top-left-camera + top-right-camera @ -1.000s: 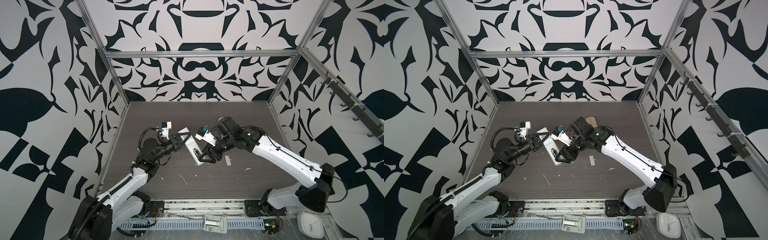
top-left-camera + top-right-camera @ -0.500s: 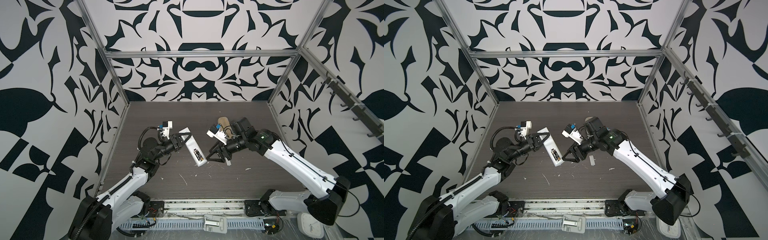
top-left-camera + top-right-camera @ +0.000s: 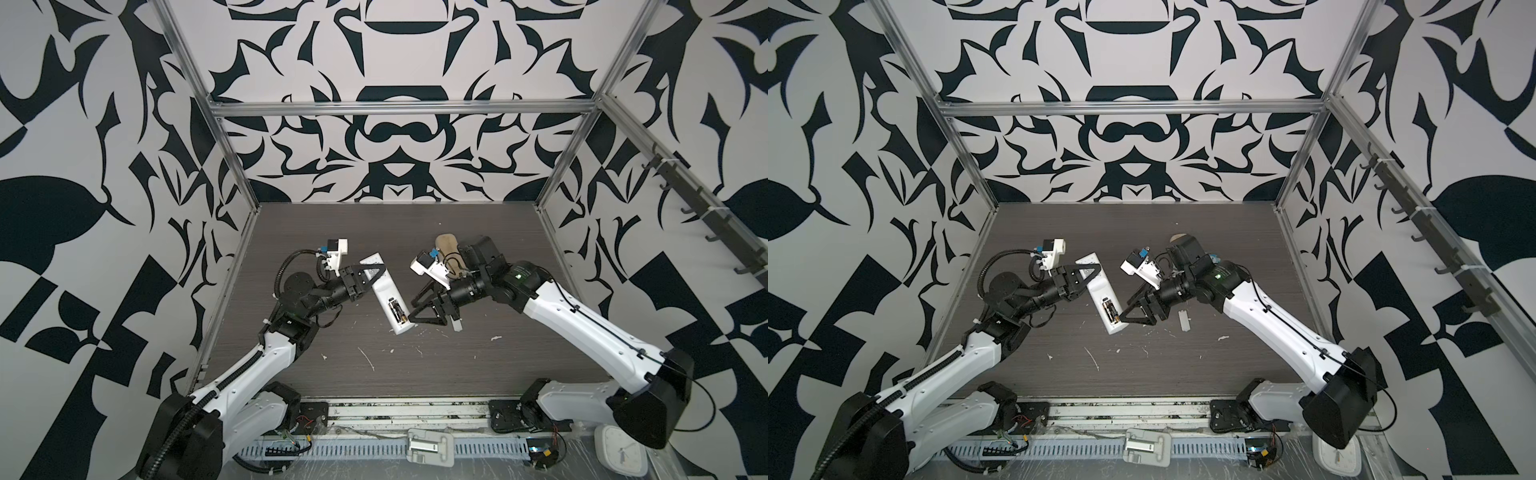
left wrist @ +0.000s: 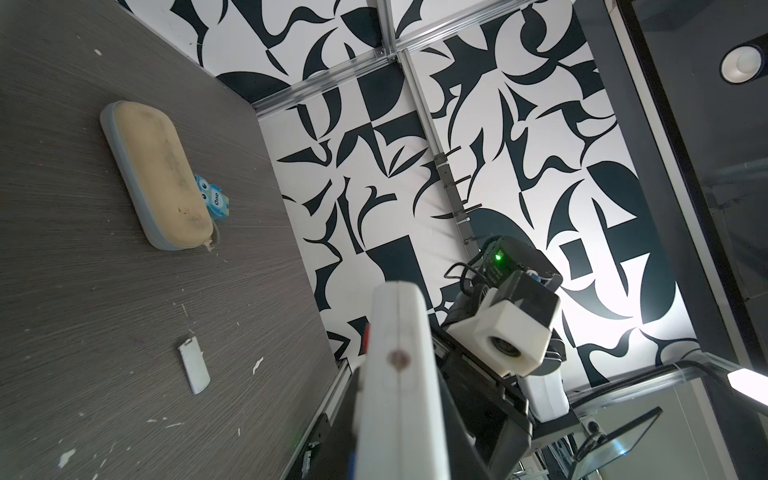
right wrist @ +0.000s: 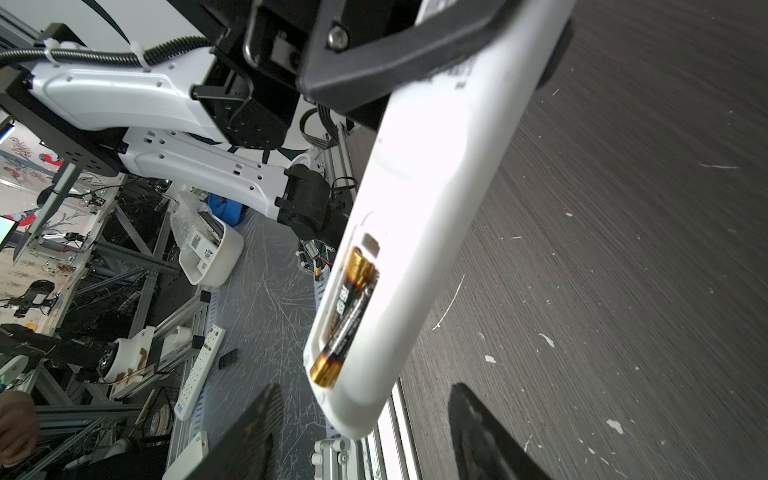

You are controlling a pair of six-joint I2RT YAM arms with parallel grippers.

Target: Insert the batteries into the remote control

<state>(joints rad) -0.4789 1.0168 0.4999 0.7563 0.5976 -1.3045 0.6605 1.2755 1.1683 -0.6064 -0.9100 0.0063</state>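
Both top views: left claw (image 3: 379, 272) clenched on the far end of the remote control (image 3: 388, 297), which is lifted off the worktop (image 3: 457, 374). Long axis diagonal, free end nearer the camera and toward the right claw (image 3: 412, 312). Open back up, batteries (image 3: 397, 311) seated side by side. Right claw spread, tips just beside that end; contact unclear.

Left wrist: remote control (image 4: 399, 374) seen end-on.

Right wrist: batteries (image 5: 347, 316) lie along the remote control (image 5: 415, 187); its end sits between the spread fingers (image 5: 257, 432).
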